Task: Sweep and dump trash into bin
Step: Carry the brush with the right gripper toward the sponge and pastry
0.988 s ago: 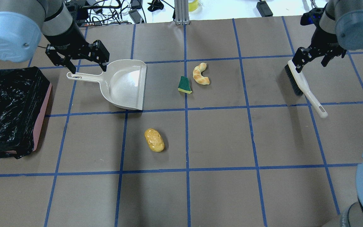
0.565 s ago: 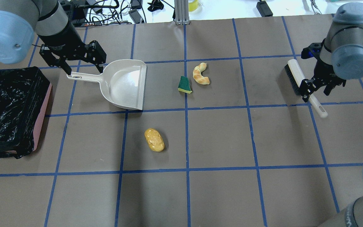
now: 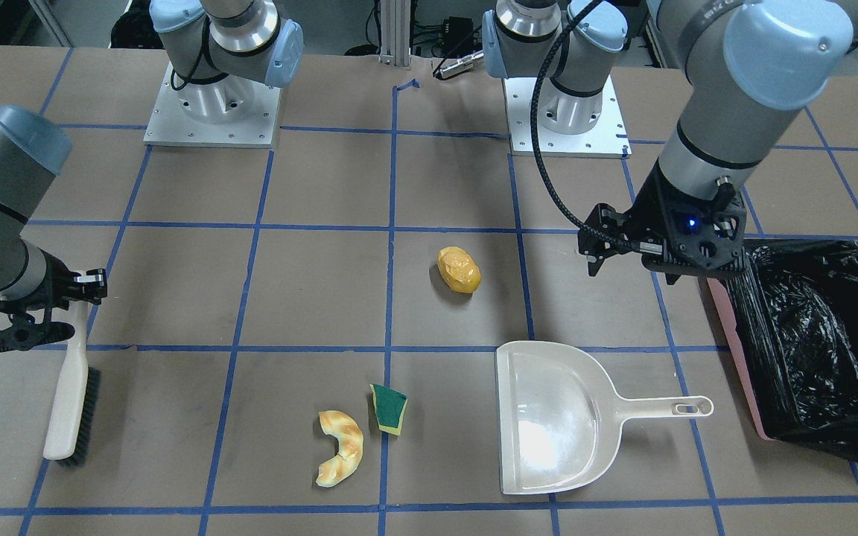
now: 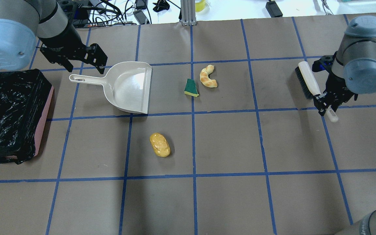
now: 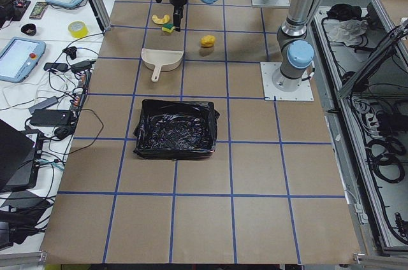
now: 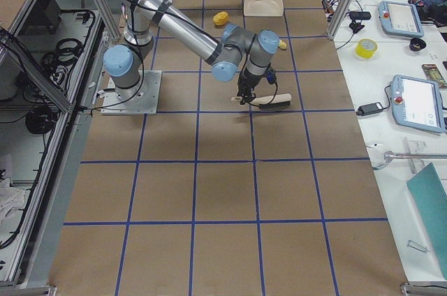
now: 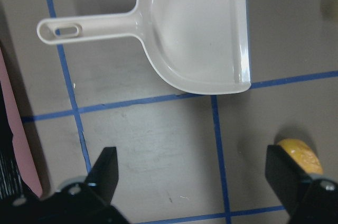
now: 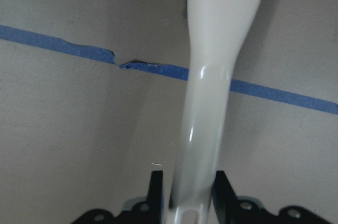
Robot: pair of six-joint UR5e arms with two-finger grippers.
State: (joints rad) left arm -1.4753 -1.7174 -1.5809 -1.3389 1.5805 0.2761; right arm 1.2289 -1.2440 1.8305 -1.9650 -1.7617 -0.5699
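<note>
The yellow-orange potato lump (image 4: 159, 145) lies alone near the table's middle. The bread piece (image 4: 207, 77) and the sponge wedge (image 4: 191, 88) lie side by side farther back. At the left edge sits the black-lined bin (image 4: 39, 130). The beige dustpan (image 4: 131, 88) rests flat, its handle pointing at the bin. Above and just beyond that handle, my left gripper (image 4: 85, 69) hangs open and holds nothing. My right gripper (image 4: 326, 110) is closing on the white handle of the brush (image 4: 307, 81), and the wrist view shows its fingers (image 8: 156, 192) on either side of the handle (image 8: 211, 102).
Blue tape lines grid the brown table. Cables and small devices lie beyond the far edge (image 4: 135, 9). The two arm bases (image 3: 213, 112) stand on the robot's side. Open table lies between the trash items (image 3: 459, 269) and the dustpan (image 3: 548, 417).
My right gripper has slid from the brush head down to the handle's end and is closing on it. My left gripper has barely moved, still open.
</note>
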